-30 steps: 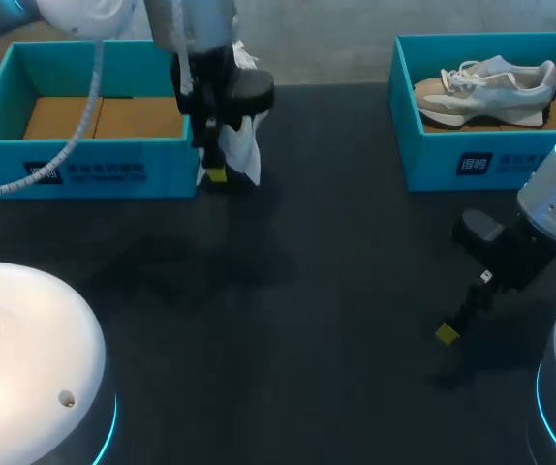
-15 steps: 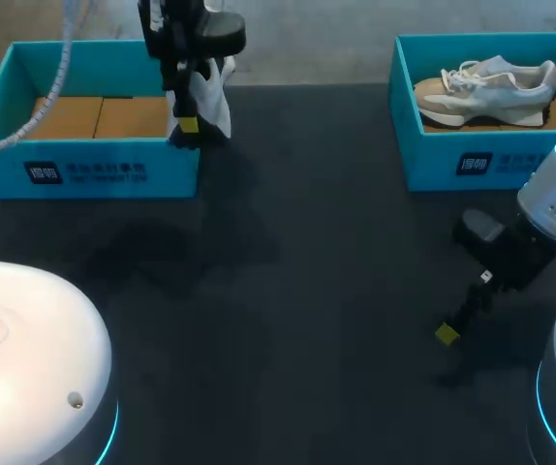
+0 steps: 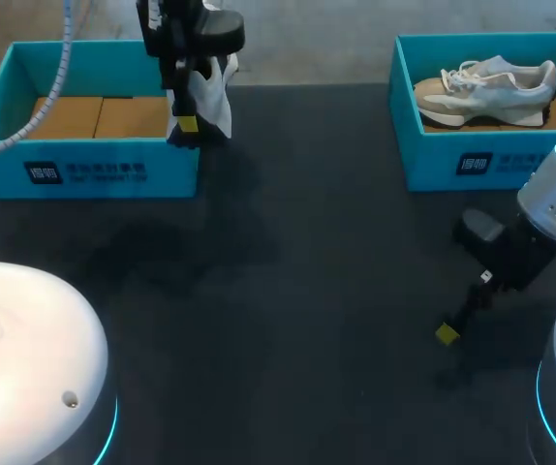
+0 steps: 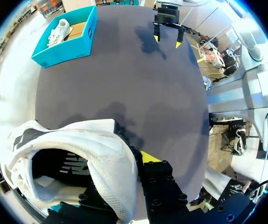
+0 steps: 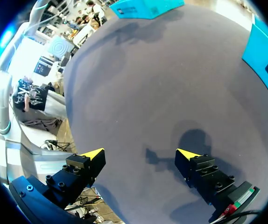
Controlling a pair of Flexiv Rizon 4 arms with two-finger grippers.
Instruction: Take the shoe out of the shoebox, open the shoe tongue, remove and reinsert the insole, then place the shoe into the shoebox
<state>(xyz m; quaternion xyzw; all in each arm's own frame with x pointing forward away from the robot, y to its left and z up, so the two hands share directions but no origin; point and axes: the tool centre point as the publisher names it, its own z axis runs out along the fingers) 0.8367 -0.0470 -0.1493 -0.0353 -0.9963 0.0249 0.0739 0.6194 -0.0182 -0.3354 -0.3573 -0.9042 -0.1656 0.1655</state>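
Left arm enters from the far left. The left gripper (image 3: 189,123) is clamped on a white shoe (image 3: 215,92), which hangs from it over the right end wall of the left shoebox (image 3: 84,172) at the far left of the table (image 3: 307,291). In the left wrist view the shoe's white upper fills the space at the fingers. One yellow tip shows beside the fabric, and the other is hidden under the shoe. The dark opening of the shoe faces the camera. A dark insole with a white logo can be made out inside it.

The left shoebox is teal, and brown cardboard (image 3: 104,116) lines its floor. No shoe lies in it.

The right shoebox (image 3: 472,165) is also teal and stands at the far right, well apart from the left one. A beige-and-white shoe (image 3: 486,85) lies inside on its side, with its laces toward the left.

The right arm enters from the near right. The right gripper (image 5: 141,154) hangs low over bare table near the right edge, nearer than the right shoebox — fingers wide apart, nothing between them. The right wrist view shows both yellow tips with only dark tabletop and the gripper's shadow ahead. The left wrist view agrees — the right gripper is seen across the table with its two tips spread.
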